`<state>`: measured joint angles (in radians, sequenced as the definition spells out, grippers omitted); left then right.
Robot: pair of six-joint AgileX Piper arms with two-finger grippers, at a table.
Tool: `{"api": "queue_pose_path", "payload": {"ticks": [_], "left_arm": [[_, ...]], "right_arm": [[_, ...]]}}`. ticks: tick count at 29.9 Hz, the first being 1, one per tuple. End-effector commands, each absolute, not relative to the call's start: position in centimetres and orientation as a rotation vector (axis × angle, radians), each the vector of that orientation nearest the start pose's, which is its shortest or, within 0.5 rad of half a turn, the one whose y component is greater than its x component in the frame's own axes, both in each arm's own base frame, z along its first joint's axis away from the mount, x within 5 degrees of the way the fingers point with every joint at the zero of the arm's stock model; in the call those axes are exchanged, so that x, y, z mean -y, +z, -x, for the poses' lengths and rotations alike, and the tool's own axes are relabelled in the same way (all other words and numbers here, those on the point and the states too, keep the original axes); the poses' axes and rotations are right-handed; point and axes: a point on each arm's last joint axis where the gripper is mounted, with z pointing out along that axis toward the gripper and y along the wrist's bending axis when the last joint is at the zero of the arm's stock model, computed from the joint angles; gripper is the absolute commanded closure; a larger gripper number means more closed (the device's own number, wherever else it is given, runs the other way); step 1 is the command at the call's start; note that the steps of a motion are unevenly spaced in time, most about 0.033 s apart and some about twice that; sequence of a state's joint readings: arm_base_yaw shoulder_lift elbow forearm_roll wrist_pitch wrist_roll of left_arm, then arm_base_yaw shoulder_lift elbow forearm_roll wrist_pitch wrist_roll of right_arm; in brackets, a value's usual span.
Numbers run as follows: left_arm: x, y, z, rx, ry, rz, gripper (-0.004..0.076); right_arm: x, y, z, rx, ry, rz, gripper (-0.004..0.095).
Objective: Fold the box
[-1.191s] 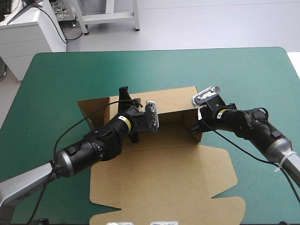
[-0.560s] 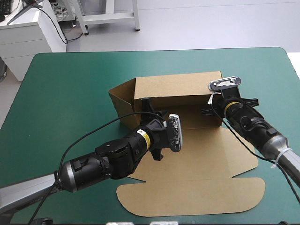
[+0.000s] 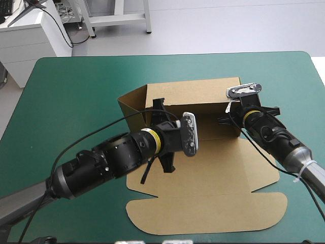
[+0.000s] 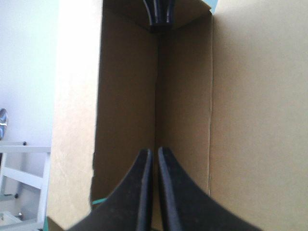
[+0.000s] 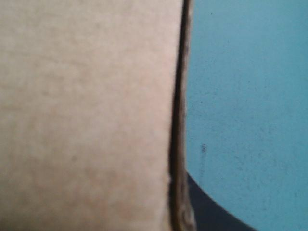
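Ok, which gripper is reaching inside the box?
The right gripper: one finger is inside the box's right end wall. The left gripper is shut in the air above the box.

Bright, even light; soft shadow inside box [image 3: 208,124] walls.

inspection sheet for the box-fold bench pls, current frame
surface: teal-green cover, lying flat under the work.
job's things: brown box, back wall and end flaps raised, lid panel flat toward the robot.
clutter: nothing seen.
grippers: left hand shut, above the box, aimed along the crease at the back wall's foot; right hand shut on the box at its right end wall.
cables: nothing seen loose on the table.
surroundings: white cabinet, white metal stand and grey floor beyond the table.
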<state>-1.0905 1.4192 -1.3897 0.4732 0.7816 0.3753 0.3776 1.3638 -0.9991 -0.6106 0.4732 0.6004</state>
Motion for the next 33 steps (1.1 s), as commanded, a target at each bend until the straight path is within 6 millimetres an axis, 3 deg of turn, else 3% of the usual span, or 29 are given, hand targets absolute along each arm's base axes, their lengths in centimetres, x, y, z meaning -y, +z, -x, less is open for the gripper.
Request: {"api": "queue_pose_path", "payload": {"ticks": [1,6,13,17,22,25,33], "left_arm": [[23.7,43.7,-18.3,-1.518,0.109,-1.451,0.0706],[18.8,46.1,-22.0,-1.753,0.075,-1.219,0.0706],[10.8,46.6,-24.9,-2.065,0.018,-0.832,0.0710],[7.2,46.7,-24.2,-2.134,-0.084,-0.654,0.0730],[5.0,45.7,-22.3,-2.080,-0.109,-0.516,0.0733],[4.1,44.4,-21.0,-2.051,-0.112,-0.416,0.0733],[3.7,40.1,-17.8,-2.060,-0.138,-0.381,0.0733]], "right_arm": [[-8.8,32.8,-28.3,-2.102,-0.033,0.250,0.0927],[-8.8,32.6,-28.2,-2.127,-0.035,0.259,0.0927],[-8.7,32.5,-28.1,-2.148,-0.048,0.248,0.0927],[-8.7,32.5,-28.1,-2.148,-0.049,0.250,0.0927],[-8.7,32.5,-28.1,-2.147,-0.049,0.250,0.0927],[-8.7,32.5,-28.1,-2.147,-0.050,0.253,0.0927],[-8.5,33.6,-27.7,-2.131,-0.042,0.227,0.0927]]}}
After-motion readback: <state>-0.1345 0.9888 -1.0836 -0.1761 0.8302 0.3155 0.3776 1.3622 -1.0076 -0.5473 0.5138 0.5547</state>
